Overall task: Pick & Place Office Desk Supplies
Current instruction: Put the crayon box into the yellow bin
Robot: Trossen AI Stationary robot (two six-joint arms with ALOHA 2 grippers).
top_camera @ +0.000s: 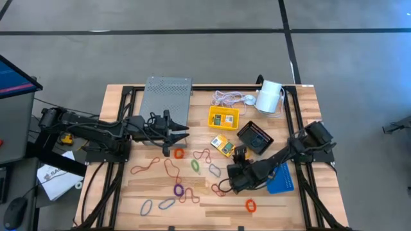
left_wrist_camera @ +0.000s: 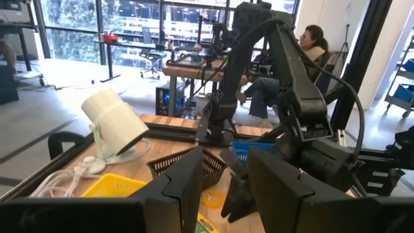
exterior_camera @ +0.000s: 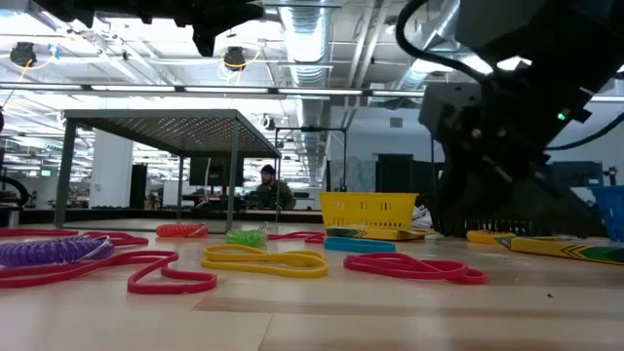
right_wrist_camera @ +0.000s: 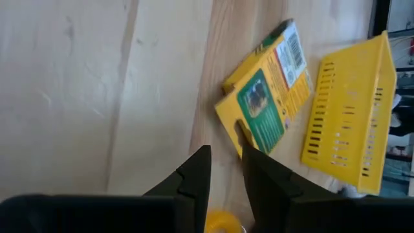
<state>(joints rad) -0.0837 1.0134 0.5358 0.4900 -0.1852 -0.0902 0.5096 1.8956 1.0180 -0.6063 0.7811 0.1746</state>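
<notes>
Several coloured rubber bands (top_camera: 186, 173) lie loose on the wooden table. One yellow-green crayon box lies near the yellow tray (top_camera: 223, 118), which holds another box. The black mesh tray (top_camera: 255, 137) and the blue tray (top_camera: 280, 179) stand to the right. My right gripper (right_wrist_camera: 226, 158) slants down at the near end of the crayon box (top_camera: 223, 145), open by a narrow gap that shows bare wood. A yellow bit (right_wrist_camera: 223, 223) shows between its finger roots; what it is I cannot tell. My left gripper (left_wrist_camera: 226, 175) hovers level and open at the left, holding nothing. My right gripper has one fingertip (right_wrist_camera: 249, 155) at the near corner (right_wrist_camera: 240, 133) of the crayon box, coming slanting down from the table's near right. Whether it touches the box I cannot tell. The box lies flat on the table.
A grey mesh shelf (top_camera: 166, 99) stands at the far left of the table. A white cylinder (top_camera: 270, 96) and a coiled white cord (top_camera: 228, 98) lie at the far edge. Bare wood lies at the near edge. A person (left_wrist_camera: 310, 45) sits in the room beyond.
</notes>
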